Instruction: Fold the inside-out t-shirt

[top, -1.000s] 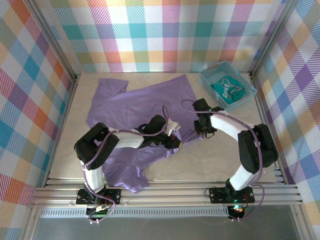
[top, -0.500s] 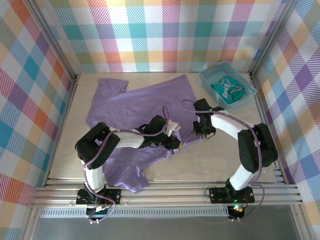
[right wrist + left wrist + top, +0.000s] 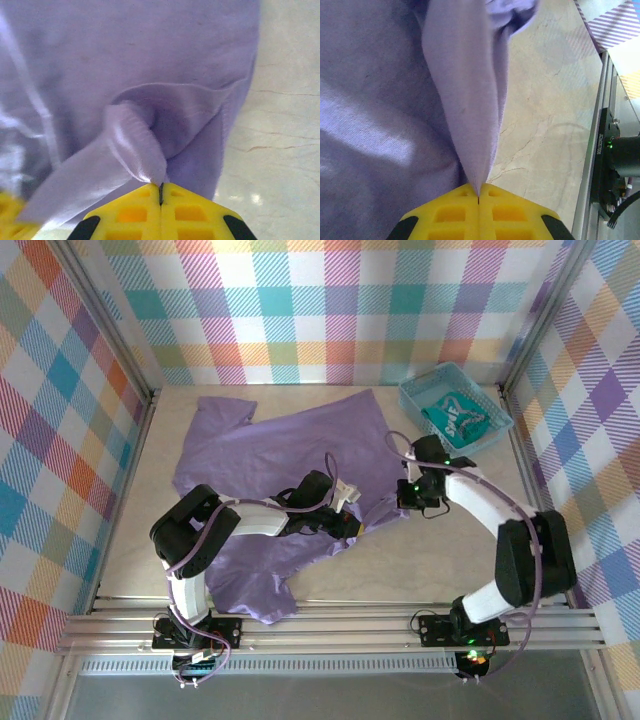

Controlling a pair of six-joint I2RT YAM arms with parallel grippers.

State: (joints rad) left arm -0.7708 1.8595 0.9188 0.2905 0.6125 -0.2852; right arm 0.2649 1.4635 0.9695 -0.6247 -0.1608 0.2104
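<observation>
The inside-out t-shirt (image 3: 270,455) is plain lavender and lies spread and rumpled over the left and middle of the table. My left gripper (image 3: 352,528) sits low at the shirt's near right edge. In the left wrist view its yellow jaws are shut on a taut fold of the shirt (image 3: 470,120). My right gripper (image 3: 408,502) is at the shirt's right corner. In the right wrist view its yellow jaws are shut on a bunched hem of the shirt (image 3: 140,150).
A small teal basket (image 3: 415,400) stands at the back right with a teal-green garment with white markings (image 3: 457,418) in it. Bare marble table (image 3: 420,560) lies in front of and right of the shirt. Checked walls enclose three sides.
My right gripper has closed on the shirt's right corner and shifted a little to the right. The left gripper has stayed put, still pinching the fabric.
</observation>
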